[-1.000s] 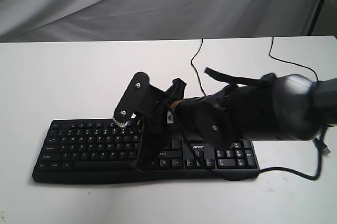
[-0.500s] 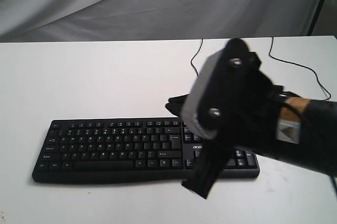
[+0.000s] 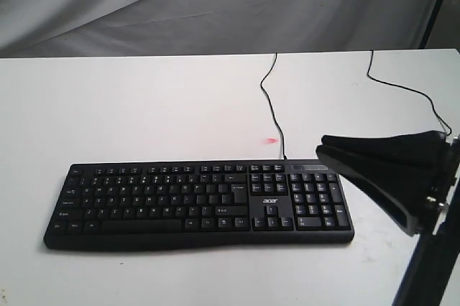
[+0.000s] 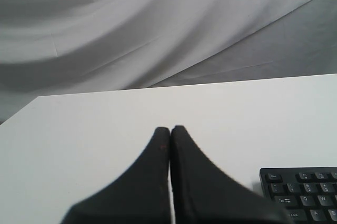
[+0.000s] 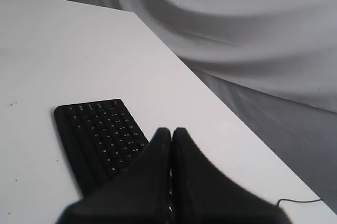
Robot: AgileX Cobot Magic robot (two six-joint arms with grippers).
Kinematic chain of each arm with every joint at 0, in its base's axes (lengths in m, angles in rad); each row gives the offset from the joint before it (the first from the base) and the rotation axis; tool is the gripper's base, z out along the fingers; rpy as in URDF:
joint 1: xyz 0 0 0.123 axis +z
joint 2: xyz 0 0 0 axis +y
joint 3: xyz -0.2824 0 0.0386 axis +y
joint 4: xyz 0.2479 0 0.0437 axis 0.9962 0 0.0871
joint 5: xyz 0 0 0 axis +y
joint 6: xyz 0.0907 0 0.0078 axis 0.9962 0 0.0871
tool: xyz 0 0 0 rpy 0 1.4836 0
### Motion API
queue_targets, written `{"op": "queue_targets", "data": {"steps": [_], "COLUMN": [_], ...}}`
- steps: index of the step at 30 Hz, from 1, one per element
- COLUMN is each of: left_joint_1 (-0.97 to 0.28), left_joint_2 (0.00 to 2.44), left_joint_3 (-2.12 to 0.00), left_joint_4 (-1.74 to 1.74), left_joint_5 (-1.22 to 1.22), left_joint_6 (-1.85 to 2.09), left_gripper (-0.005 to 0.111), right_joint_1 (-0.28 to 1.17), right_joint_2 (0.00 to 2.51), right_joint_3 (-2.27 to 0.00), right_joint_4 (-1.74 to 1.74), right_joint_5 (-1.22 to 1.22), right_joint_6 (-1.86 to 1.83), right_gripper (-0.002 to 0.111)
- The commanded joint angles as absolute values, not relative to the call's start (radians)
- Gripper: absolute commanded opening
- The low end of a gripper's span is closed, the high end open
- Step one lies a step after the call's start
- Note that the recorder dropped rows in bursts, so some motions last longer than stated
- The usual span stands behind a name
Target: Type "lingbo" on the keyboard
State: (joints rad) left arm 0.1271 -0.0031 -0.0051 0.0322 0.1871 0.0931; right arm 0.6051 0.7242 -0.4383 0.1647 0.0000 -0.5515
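Observation:
The black keyboard [image 3: 194, 204] lies flat on the white table [image 3: 144, 112], number pad to the right, all its keys uncovered. My right gripper [image 3: 320, 149] is shut with nothing in it. It hovers as a black wedge off the keyboard's right end, tips pointing left above the number pad's far corner. In the right wrist view its closed fingertips [image 5: 171, 130] point over the keyboard's [image 5: 100, 134] end. My left gripper [image 4: 169, 129] is shut and empty above bare table. One corner of the keyboard [image 4: 305, 192] shows beside it. The left gripper is out of the exterior view.
The keyboard's thin black cable [image 3: 272, 105] runs from its back edge to the table's far side. A second cable [image 3: 402, 89] crosses the right rear. A small red mark [image 3: 271, 139] lies behind the keyboard. Grey cloth [image 3: 215, 4] hangs behind the table.
My right arm has pulled back from over the middle of the keyboard to the right edge of the view, uncovering all the keys. The keyboard has not shifted.

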Motion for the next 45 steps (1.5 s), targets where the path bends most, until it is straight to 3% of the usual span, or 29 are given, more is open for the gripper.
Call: {"op": "queue_targets", "data": {"steps": [1, 11, 26, 31, 45], "left_joint_1": [0.123, 0.123, 0.123, 0.123, 0.123], "left_joint_2": [0.000, 0.000, 0.000, 0.000, 0.000], "left_joint_3": [0.000, 0.000, 0.000, 0.000, 0.000], "left_joint_4": [0.032, 0.032, 0.032, 0.032, 0.032], "left_joint_5": [0.183, 0.183, 0.183, 0.183, 0.183], "left_joint_6": [0.090, 0.090, 0.090, 0.090, 0.090], "left_gripper": [0.001, 0.001, 0.001, 0.001, 0.001], "right_joint_1": [0.607, 0.582, 0.152, 0.029, 0.012], "right_joint_2": [0.714, 0.661, 0.162, 0.004, 0.000], "right_joint_3": [-0.435, -0.433, -0.176, -0.152, -0.127], "right_joint_4": [0.166, 0.198, 0.202, 0.202, 0.195], "right_joint_5": [0.000, 0.084, 0.185, 0.334, 0.349], "right_joint_6": [-0.546, -0.536, -0.535, -0.535, -0.459], "right_gripper": [0.000, 0.000, 0.000, 0.000, 0.000]}}
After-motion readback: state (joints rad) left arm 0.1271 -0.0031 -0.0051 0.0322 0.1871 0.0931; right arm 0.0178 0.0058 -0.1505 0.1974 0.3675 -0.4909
